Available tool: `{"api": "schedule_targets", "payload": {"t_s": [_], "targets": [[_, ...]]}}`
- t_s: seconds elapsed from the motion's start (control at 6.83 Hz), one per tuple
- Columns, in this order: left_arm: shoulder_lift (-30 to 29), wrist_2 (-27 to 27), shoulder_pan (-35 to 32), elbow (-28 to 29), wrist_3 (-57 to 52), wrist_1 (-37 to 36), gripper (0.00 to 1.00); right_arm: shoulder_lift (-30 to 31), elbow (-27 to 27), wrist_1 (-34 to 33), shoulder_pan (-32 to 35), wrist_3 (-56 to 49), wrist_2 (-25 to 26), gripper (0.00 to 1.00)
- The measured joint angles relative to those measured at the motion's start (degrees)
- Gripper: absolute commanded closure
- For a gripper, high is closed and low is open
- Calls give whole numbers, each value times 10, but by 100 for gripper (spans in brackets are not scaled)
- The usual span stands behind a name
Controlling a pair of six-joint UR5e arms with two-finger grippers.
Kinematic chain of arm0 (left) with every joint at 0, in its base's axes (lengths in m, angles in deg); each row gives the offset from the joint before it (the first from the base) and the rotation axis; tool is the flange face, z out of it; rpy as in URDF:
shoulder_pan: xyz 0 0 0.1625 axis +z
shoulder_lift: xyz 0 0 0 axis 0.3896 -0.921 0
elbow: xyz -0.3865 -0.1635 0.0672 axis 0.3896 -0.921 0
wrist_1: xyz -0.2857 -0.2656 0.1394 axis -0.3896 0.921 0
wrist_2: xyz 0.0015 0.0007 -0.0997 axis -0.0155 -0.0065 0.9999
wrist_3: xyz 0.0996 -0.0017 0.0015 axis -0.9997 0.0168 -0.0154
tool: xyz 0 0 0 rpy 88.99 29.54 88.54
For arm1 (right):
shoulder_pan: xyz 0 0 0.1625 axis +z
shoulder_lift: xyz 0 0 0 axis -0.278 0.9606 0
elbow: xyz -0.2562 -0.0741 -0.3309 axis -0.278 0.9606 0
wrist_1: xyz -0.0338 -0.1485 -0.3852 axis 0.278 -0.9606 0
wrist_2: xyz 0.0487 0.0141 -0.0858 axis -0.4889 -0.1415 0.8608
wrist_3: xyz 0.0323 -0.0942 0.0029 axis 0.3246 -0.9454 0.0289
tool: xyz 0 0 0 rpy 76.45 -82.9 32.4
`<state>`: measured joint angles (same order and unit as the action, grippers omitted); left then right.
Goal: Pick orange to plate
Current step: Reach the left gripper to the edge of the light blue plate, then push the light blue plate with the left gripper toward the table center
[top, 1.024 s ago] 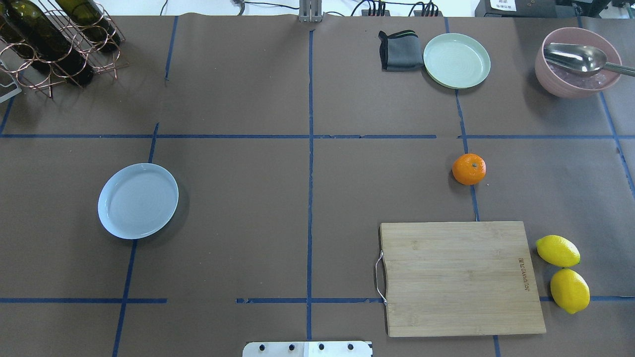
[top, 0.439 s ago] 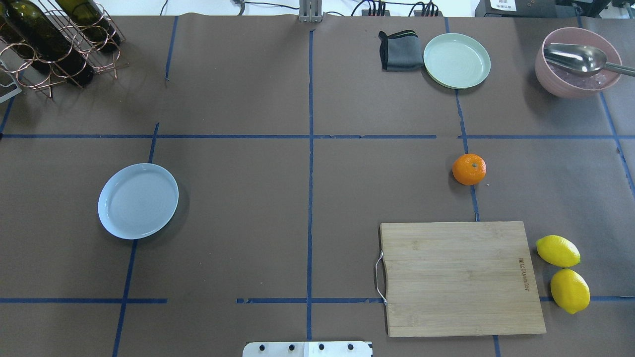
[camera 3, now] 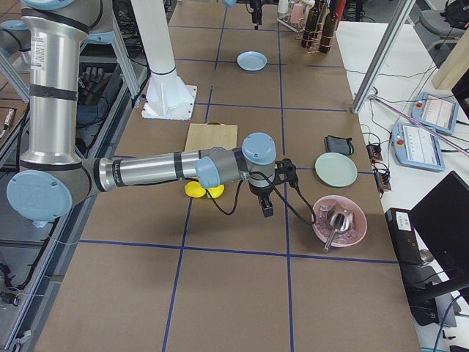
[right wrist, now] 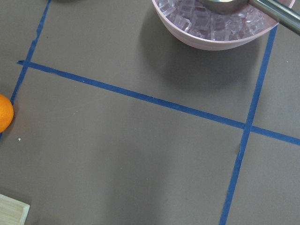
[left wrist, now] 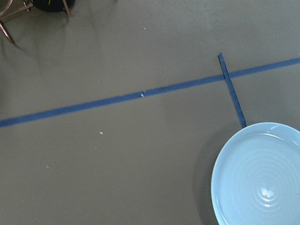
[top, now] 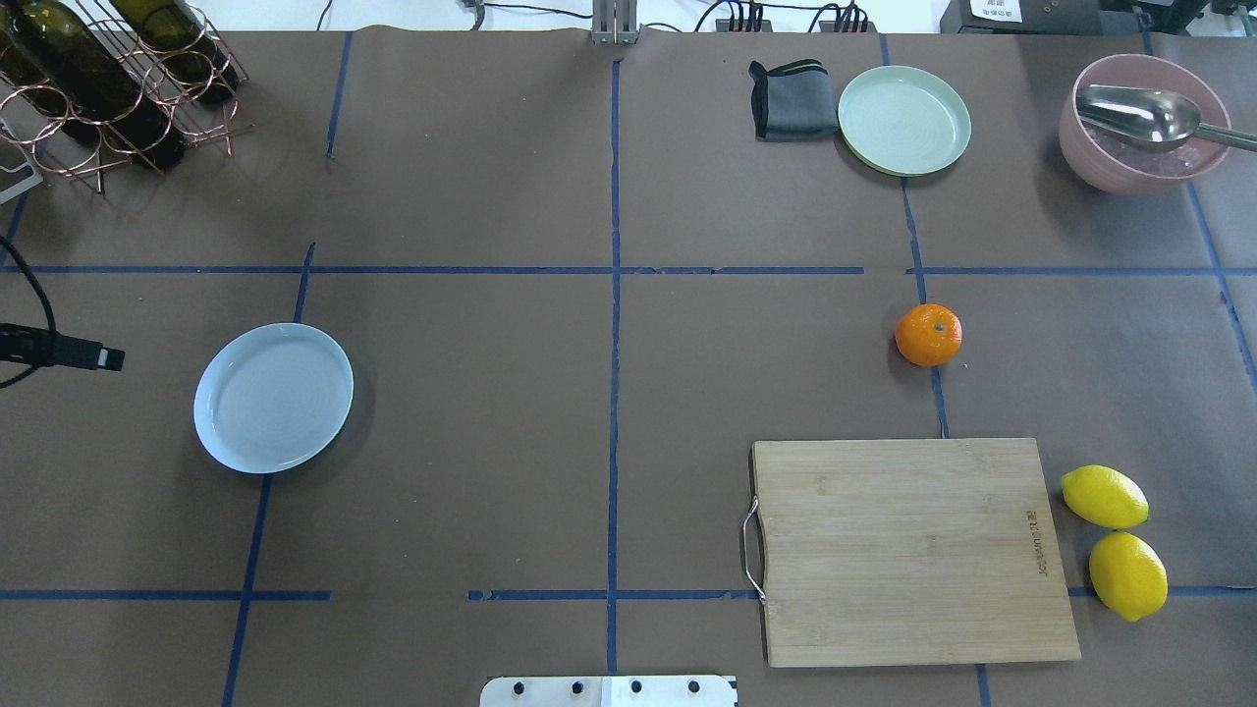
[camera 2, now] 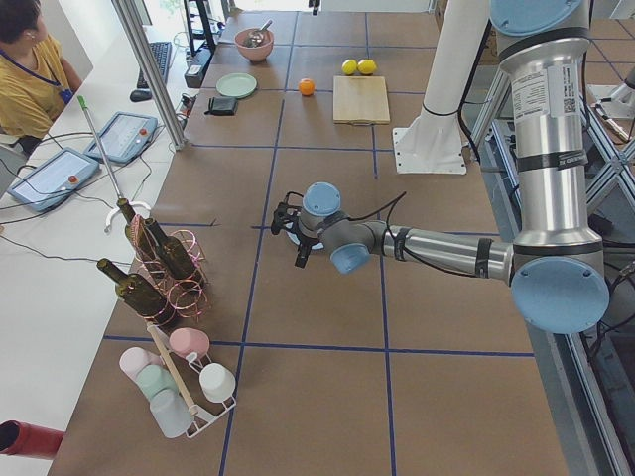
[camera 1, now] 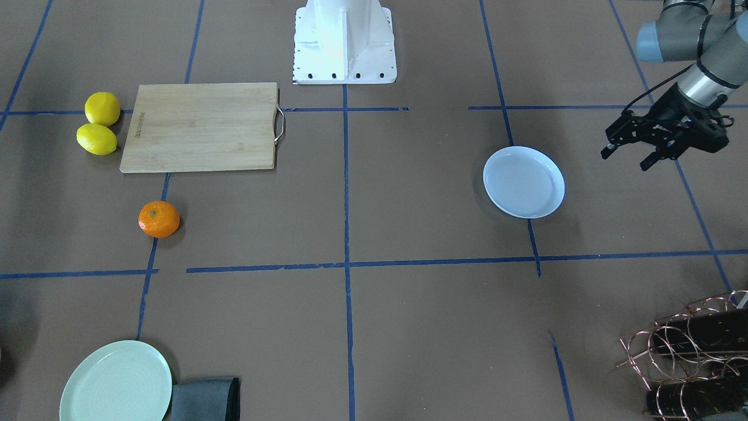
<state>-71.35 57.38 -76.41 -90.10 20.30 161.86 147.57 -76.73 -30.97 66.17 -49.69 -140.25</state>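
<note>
The orange [top: 928, 335] sits on the brown table on the right side, beyond the cutting board; it also shows as the orange [camera 1: 159, 219] and, at the right wrist view's left edge, as the orange [right wrist: 3, 113]. The white-bluish plate [top: 273, 398] lies empty on the left side. My left gripper [camera 1: 626, 159] hovers open and empty just outside the plate [camera 1: 523, 182]; one fingertip [top: 106, 358] reaches in at the overhead view's left edge. The left wrist view shows the plate [left wrist: 262, 180] at lower right. My right gripper [camera 3: 265, 207] shows in the exterior right view, near the pink bowl, and at the top edge of the exterior left view; it is open.
A bamboo cutting board [top: 908, 550] lies at front right with two lemons [top: 1105, 497] beside it. At the back right stand a pale green plate [top: 903, 120], a grey cloth [top: 791, 98] and a pink bowl [top: 1085, 162] with ice and a metal scoop. A bottle rack [top: 108, 79] fills the back left corner.
My left gripper's fingertip has come into the overhead view at the left edge, beside the plate. The orange and the plate have not moved.
</note>
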Motion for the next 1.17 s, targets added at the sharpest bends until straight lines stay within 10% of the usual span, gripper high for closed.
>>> {"api": "schedule_targets", "payload": {"t_s": [0.59, 0.88, 1.17], "targets": [[-28, -121, 125, 30, 207, 34, 41, 2, 1, 0, 0, -2, 2, 0], [-55, -126, 128, 61, 213, 34, 100, 2, 3, 0, 0, -3, 2, 0], [-61, -126, 129, 66, 210, 35, 100, 2, 3, 0, 0, -3, 3, 0]]}}
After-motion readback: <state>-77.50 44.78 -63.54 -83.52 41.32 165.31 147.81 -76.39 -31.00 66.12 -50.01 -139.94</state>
